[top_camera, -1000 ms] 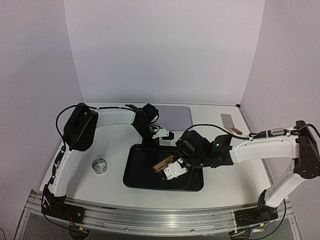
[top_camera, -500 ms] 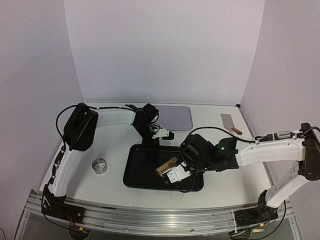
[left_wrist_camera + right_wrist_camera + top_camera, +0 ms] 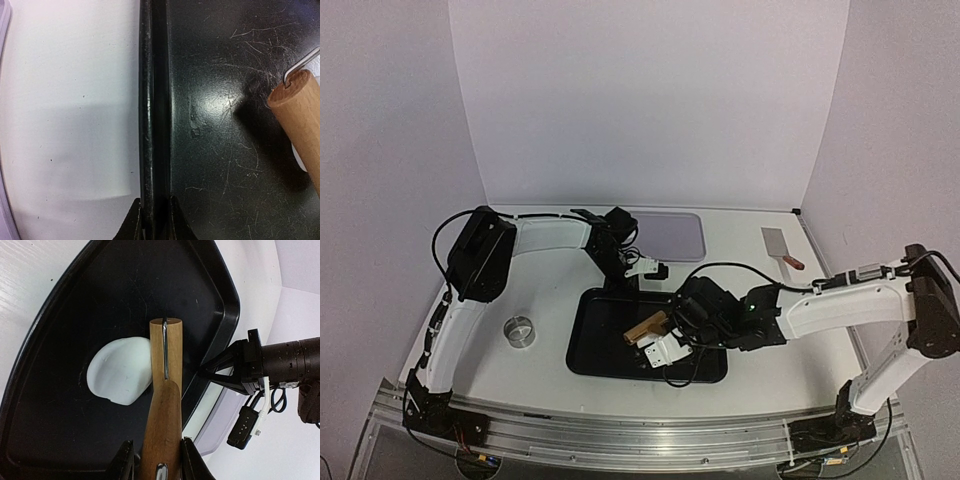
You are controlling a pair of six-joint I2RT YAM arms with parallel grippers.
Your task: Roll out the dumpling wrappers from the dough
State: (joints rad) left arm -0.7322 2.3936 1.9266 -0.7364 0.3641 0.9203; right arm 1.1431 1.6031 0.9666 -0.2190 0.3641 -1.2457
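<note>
The whole surface [image 3: 550,355] is viewed from above and behind the arm bases, at a distance. The tray [image 3: 150,125] rim is seen straight down, very near, from over the left fingers [image 3: 131,227]. The roller [image 3: 166,365] is looked along closely from the right wrist, across the tray. Tray and roller are shared by all three views.

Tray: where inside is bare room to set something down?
The left half of the tray is bare, from its left rim to the roller. It is crowded at the right, where the dough and roller lie under the right arm.
</note>
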